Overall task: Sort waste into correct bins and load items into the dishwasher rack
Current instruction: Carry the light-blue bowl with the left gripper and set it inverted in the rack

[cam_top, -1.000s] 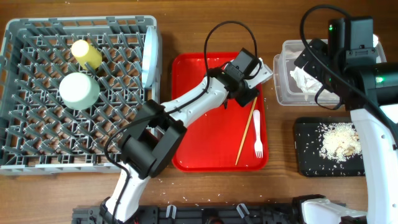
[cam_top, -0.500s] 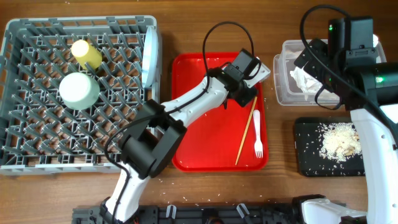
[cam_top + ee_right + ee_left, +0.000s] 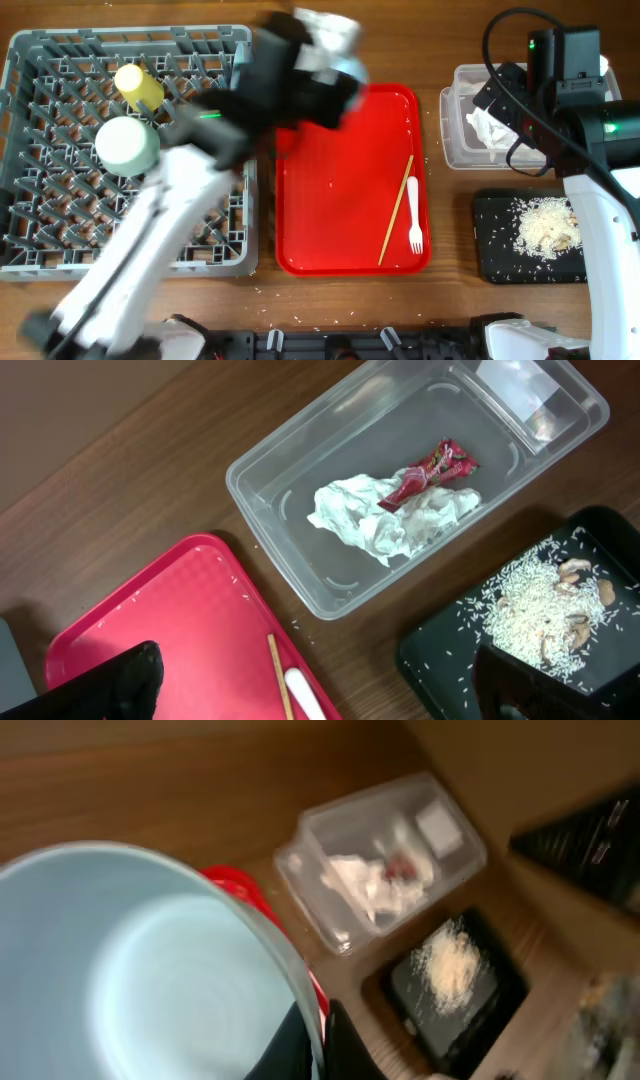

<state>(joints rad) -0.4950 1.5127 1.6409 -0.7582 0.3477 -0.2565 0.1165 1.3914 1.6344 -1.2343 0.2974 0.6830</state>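
Black jaws of left gripper (image 3: 318,1045) clamp rim of pale blue bowl (image 3: 130,970); red tray (image 3: 235,885) just beyond, dishwasher rack (image 3: 100,35) near. Bowl looks rigid, smooth, light. Single-edge pinch prob lets it swivel, so bite deep on wall. Right gripper (image 3: 310,695) gapes, idle. Overhead: arm smeared; bowl underside hidden.

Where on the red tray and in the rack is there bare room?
Red tray: bare from its left rim to the chopstick; fork crowds the right edge. Rack: free pegs below the pale bowl; yellow cup and bowl crowd its upper middle.
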